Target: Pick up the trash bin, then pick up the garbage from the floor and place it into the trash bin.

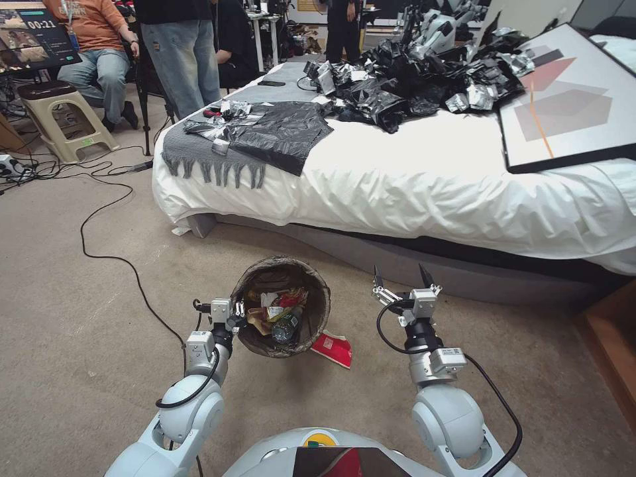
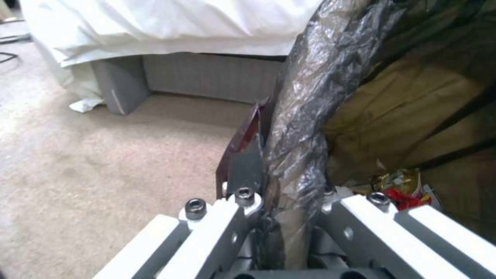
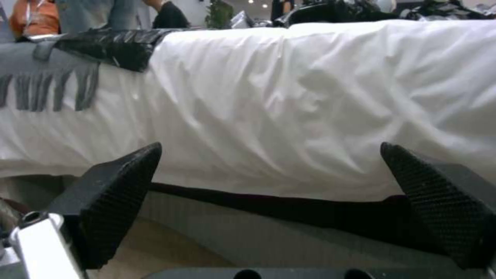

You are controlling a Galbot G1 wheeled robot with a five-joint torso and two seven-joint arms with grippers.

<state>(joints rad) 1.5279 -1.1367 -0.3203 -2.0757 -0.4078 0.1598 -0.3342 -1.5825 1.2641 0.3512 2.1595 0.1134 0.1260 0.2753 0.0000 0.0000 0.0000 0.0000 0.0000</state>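
Left gripper [image 2: 289, 217] pinching trash bin [image 2: 310, 116] rim, perhaps wrappers [image 2: 403, 186] inside

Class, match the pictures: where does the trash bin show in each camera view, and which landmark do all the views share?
Head view: the trash bin sits low centre on the carpet, its rim clamped by the left gripper.
Left wrist view: its bag-lined rim runs up the middle between the fingers.
Right wrist view: a sliver of it shows at the left edge.
Shared landmark: the white bed sheet.

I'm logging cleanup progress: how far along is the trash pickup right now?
Done: the bin is on the carpet, with the left gripper shut on its bag-lined rim, and a bottle and wrappers already lie inside. In hand: the bin; the right gripper hangs open near the bed. Left: the red packet on the carpet beside the bin.
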